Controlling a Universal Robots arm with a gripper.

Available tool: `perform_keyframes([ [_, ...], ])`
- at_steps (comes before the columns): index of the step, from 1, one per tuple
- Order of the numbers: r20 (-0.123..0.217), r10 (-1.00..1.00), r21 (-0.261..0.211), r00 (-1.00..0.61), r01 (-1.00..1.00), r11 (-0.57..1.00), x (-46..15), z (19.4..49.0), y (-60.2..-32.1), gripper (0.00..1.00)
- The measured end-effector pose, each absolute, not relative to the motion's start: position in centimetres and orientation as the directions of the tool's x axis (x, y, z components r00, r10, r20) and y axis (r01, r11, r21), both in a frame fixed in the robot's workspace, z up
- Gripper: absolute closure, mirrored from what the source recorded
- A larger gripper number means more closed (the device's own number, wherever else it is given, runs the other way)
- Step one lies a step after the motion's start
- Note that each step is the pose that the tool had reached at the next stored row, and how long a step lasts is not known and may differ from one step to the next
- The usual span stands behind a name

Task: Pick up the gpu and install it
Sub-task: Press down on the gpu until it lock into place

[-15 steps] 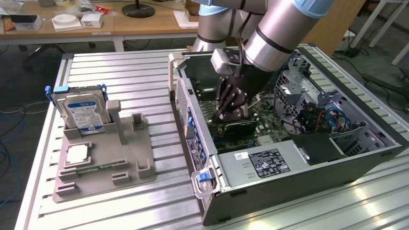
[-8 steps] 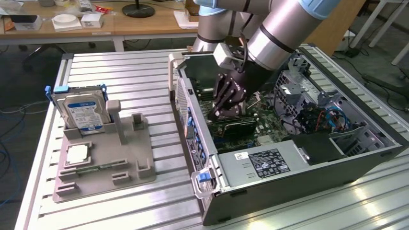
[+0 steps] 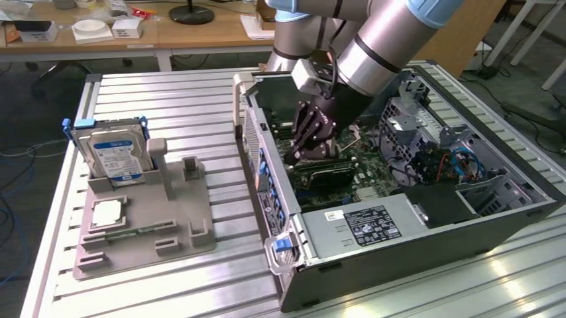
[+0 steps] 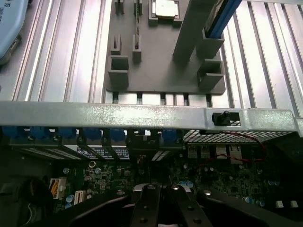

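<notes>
Inside the open computer case (image 3: 495,218), the gripper (image 3: 305,154) stands clenched directly over the gpu (image 3: 325,173). The dark card lies on the motherboard (image 3: 372,173), just beneath the fingertips.

- A ribbed metal worktop (image 3: 177,99) carries an open computer case (image 3: 425,245).
- A grey holder tray (image 3: 150,225) lies beside the case, toward the exterior view's left.
- A silver hard drive (image 3: 113,154) with a blue-white label stands upright in the tray.
- A processor chip (image 3: 107,212) lies flat on the tray.
</notes>
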State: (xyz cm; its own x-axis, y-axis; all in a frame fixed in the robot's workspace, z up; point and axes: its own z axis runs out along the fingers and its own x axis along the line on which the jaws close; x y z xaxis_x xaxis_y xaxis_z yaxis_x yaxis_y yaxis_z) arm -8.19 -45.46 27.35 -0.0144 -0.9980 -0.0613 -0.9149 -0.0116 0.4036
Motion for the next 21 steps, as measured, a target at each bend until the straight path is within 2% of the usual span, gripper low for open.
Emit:
perform_keyframes([
  [21, -0.061, -0.998, 0.426, -0.015, -0.904, -0.012, -9.22, 26.91, -45.05, 0.9],
])
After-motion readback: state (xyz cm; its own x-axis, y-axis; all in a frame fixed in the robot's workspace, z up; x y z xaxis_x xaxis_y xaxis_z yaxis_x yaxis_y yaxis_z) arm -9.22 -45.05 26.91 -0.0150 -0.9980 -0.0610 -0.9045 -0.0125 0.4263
